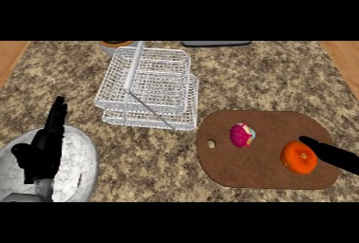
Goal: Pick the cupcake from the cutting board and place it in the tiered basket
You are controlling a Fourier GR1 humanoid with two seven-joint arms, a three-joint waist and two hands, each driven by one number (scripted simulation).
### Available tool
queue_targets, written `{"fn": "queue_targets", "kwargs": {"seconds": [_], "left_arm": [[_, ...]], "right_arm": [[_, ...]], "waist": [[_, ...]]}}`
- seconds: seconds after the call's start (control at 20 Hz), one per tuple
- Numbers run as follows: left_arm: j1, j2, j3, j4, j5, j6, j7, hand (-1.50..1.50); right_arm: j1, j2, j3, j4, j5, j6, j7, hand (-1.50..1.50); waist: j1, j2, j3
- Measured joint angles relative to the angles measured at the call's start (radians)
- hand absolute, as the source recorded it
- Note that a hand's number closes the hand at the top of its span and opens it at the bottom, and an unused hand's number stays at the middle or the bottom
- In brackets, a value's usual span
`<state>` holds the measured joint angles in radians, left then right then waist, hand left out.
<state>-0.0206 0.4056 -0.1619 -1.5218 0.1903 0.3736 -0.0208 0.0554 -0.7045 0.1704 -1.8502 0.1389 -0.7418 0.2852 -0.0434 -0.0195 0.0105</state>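
1. The right hand (335, 155) comes in from the right edge of the frame, low over the right end of the cutting board (259, 168). Only a dark stretch of it shows, so I cannot tell whether it is spread or closed. It holds nothing that can be seen.
2. Its tip overlaps the upper right edge of an orange doughnut (297, 159). Whether it touches the doughnut I cannot tell.
3. The cupcake (242, 135), with pink frosting, lies on the board to the left of the doughnut, apart from the hand and ungrasped.
4. The white wire tiered basket (179, 102) stands at the upper left of the board, just beside it on the table (280, 80). Nothing shows in its tiers.
5. The left hand (43, 144) rests at the lower left of the frame, fingers straight and pointing up, holding nothing.
6. Judgement: the task is at its start. Reaching the cupcake, grasping it, lifting it, carrying it to the basket and releasing it there are all not yet done.
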Motion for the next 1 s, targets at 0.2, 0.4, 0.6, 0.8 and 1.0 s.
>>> {"fn": "queue_targets", "kwargs": {"seconds": [0.2, 0.4, 0.6, 0.8, 1.0], "left_arm": [[-0.002, 0.000, -0.005, -0.013, -0.005, 0.003, 0.007, 0.00], [-0.010, -0.001, -0.012, -0.023, -0.012, 0.001, 0.016, 0.00], [-0.020, -0.010, -0.021, -0.022, -0.022, 0.001, 0.018, 0.00], [-0.035, -0.021, -0.028, -0.018, -0.026, -0.007, 0.015, 0.00], [-0.053, -0.037, -0.040, -0.005, -0.034, -0.013, 0.012, 0.00]], "right_arm": [[0.046, -0.110, 0.063, -0.027, 0.087, 0.087, 0.161, -1.50], [0.057, -0.207, 0.102, -0.054, 0.187, 0.170, 0.338, -1.50], [0.035, -0.272, 0.129, -0.102, 0.292, 0.248, 0.530, -1.50], [-0.012, -0.282, 0.169, -0.145, 0.391, 0.331, 0.695, -1.50], [-0.069, -0.265, 0.214, -0.159, 0.483, 0.411, 0.789, -1.50]], "waist": [[0.005, 0.005, -0.005], [0.021, 0.009, -0.008], [0.034, 0.010, -0.008], [0.057, 0.012, -0.006], [0.074, 0.015, -0.003]]}}
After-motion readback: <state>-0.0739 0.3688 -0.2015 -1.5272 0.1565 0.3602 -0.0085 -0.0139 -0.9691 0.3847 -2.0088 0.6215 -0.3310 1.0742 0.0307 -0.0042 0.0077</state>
